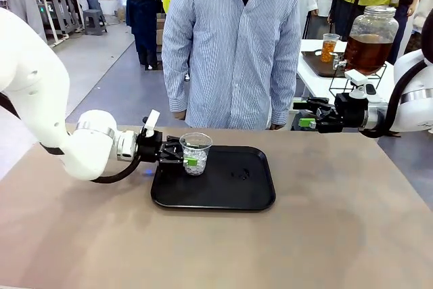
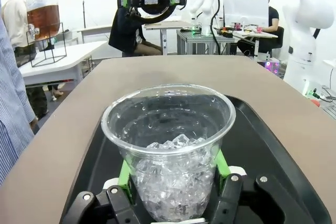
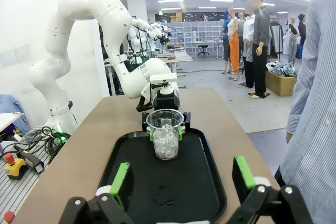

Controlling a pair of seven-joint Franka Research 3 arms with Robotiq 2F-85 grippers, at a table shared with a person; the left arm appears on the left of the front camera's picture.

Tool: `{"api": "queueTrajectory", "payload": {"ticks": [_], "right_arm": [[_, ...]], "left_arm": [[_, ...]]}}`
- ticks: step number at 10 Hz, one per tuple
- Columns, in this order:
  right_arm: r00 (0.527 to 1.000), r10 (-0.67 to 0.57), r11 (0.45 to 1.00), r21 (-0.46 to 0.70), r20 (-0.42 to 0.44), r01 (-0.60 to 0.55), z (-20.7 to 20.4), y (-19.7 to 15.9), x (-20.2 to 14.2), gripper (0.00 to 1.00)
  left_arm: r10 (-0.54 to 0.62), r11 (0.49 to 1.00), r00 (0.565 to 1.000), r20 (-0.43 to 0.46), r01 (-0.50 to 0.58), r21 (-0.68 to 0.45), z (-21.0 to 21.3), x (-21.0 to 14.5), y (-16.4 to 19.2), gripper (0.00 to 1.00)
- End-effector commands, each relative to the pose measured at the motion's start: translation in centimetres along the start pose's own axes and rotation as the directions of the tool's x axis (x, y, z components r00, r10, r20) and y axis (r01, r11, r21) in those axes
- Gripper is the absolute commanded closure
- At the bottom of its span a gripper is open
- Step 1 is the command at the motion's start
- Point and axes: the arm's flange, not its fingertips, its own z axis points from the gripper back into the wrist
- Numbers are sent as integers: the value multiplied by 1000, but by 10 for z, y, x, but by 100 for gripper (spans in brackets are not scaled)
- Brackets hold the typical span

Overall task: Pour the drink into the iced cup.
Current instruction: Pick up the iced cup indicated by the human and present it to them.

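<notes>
Left gripper (image 1: 191,161) is clamping the iced cup (image 1: 196,143) on the black tray (image 1: 237,194) over the tan worktop (image 1: 338,235). Right gripper (image 1: 304,114) is hovering spread apart, with the drink (image 1: 367,55) sitting in its jar (image 1: 379,21) behind.

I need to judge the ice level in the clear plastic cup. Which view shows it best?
The left wrist view: the clear plastic cup is close up, its crushed ice plain through the wall. The front view shows the cup small; the right wrist view shows the cup side-on but farther off.
</notes>
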Motion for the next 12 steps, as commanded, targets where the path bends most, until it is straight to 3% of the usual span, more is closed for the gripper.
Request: {"api": "queueTrajectory", "payload": {"ticks": [1,7,10,12], "right_arm": [[1000,1,1000,4,0,-1,0,-1,3,0],[1000,1,1000,4,0,-1,0,-1,3,0],[1000,1,1000,4,0,-1,0,-1,3,0],[1000,1,1000,4,0,-1,0,-1,3,0]], "left_arm": [[-63,998,996,56,62,27,-3,24,-7,31],[-76,995,995,66,71,68,-34,154,19,31],[-57,995,995,85,50,81,-27,174,35,31],[-83,995,994,65,79,61,-31,172,25,31]]}}
